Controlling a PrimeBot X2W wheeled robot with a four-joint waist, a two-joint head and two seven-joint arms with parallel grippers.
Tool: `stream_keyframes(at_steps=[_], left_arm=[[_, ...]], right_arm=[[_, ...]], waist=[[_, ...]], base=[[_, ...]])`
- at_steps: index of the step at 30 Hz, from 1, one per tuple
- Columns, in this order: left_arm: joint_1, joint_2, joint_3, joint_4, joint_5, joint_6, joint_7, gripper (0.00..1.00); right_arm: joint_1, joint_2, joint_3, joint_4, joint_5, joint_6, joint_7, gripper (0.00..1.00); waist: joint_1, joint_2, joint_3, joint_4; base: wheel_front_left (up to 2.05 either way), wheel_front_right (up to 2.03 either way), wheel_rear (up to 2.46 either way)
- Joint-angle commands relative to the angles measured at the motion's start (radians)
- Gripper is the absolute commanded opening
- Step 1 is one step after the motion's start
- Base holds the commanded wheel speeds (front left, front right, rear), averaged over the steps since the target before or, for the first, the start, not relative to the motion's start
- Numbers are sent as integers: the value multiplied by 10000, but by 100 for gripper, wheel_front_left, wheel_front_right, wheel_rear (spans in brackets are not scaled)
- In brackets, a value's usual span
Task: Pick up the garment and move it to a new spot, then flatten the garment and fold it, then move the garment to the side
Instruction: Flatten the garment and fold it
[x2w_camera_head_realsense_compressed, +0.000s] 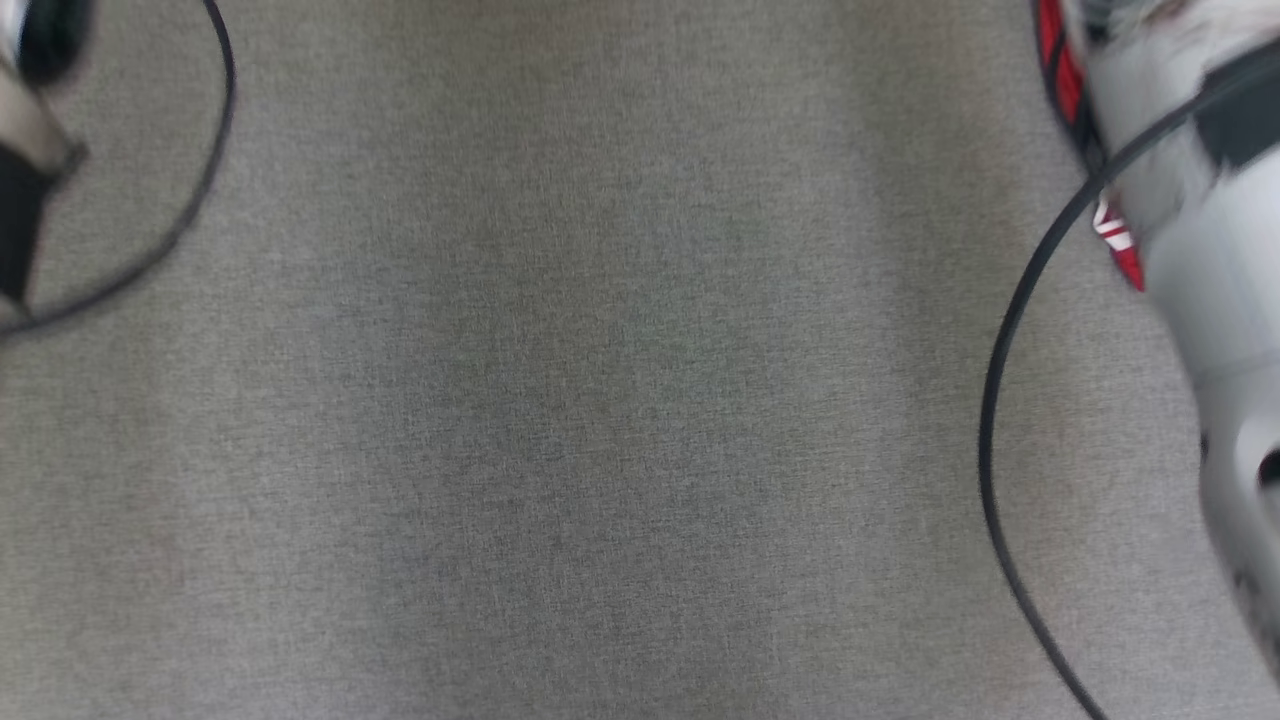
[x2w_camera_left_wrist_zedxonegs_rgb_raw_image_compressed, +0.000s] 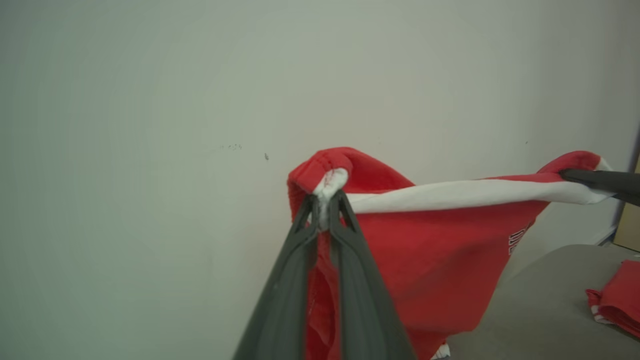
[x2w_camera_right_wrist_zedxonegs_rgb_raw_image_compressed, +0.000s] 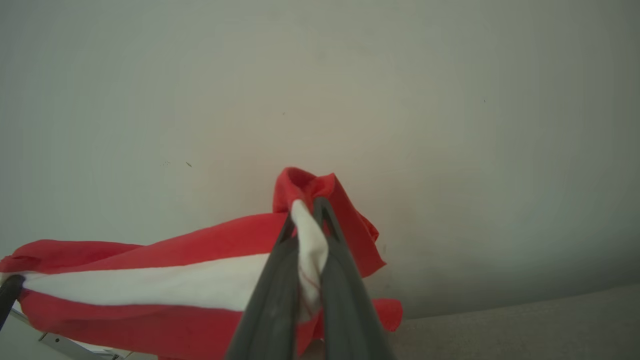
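The garment is red with a white band along its top edge and white lettering near one side. It hangs in the air, stretched between both grippers above the grey table. My left gripper is shut on one bunched end of the band. At the other end the right gripper pinches it too. In the right wrist view my right gripper is shut on white and red cloth of the garment, and the left gripper's dark tip holds the far end. A red sliver of garment shows behind my right forearm.
The grey fabric table top spreads below. Black cables loop at its left and right sides. A second red folded cloth lies on the table at the right, a brown box beyond it. A pale wall stands behind.
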Motion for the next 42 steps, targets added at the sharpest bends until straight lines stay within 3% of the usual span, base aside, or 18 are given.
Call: stream_keyframes(at_steps=[1,10,19,31,42], left_arm=[[606,130,161,-338,-194,139,-55,0],[6313,785,1408,-4544,-660,1795,-64,0],[11486,256,2096,-6947,-456,2758,-68,0],[15548,-863,2979,-7145,424,2613,-75,0],[16728,-1177,3084,-6935,1286,2062,-72,0]], right_arm=[[581,-157,183,-306,198,5,-9,0],[4907,-1298,1318,-3082,1374,3,-513,0],[9199,-2044,1571,-4631,1948,-3,-765,0],[13096,-2408,546,-5675,1702,-29,-357,0],[15404,-1716,-1065,-7193,714,-31,809,0]], waist=[[0,-1,-233,-24],[0,-1,-1370,122],[0,-1,-2498,319],[0,-1,-3826,555],[0,-1,-4213,945]], base=[[0,0,0],[0,0,0],[0,0,0],[0,0,0],[0,0,0]])
